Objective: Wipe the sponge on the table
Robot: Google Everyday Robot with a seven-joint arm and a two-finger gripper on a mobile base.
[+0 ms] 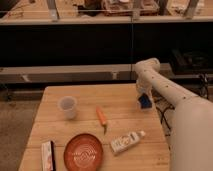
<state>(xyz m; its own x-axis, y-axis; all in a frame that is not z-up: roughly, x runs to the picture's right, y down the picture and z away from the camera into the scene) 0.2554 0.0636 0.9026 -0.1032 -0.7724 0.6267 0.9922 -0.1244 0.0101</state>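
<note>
Camera view: claw point(143, 97) at the far right side of the table point(60, 95), pointing down from a bent white arm point(165, 90). Closed on the sponge point(145, 103) by all appearance, with the dark blue block sitting directly at the tip. Sponge low over the wood, just inside the right edge; contact with the surface not confirmable from this angle.

Judged step: a wiping pass along the right side of the top. Recommendations for doing it well:
- Hold the sponge's broad face flat on the planks, with light, even downward pressure.
- Keep each stroke on the wood and stop short of the right edge, which lies very close.
- Steer inward passes clear of the carrot point(102, 117) at mid-table and the white bottle point(126, 142) lying on its side nearer the front.
- Maintain grip throughout; soft block likely to squash and twist under drag.

Containers:
- Clear cup point(67, 107), upright, left of centre, well apart from the claw; nothing visible inside.
- Round reddish plate point(83, 151), front centre; nothing seen on it.
- Bottle contents not determinable.
- Small flat box point(47, 156) at the front left; closed or open not determinable.
</note>
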